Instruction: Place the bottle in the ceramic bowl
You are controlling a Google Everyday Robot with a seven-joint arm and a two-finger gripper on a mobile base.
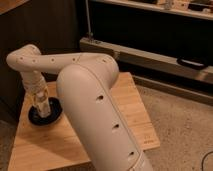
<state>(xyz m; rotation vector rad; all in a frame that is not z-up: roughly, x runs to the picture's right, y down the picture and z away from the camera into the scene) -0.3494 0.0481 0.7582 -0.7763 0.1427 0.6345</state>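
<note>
The ceramic bowl (pixel 52 116) is dark, shallow and round, and sits on the left part of a wooden table (pixel 125 100). My gripper (pixel 40 104) points straight down over the bowl's middle, at the end of the white arm (pixel 90 95) that reaches in from the lower right. The bottle (pixel 43 109) is a small whitish shape standing upright at the gripper's tip, inside the bowl's rim. I cannot tell whether its base rests on the bowl.
The wooden table has its near right corner (pixel 150 142) over a speckled floor. A dark wall stands behind the table on the left. A metal shelf unit (pixel 150 55) with a dark handle (pixel 190 62) runs along the back right.
</note>
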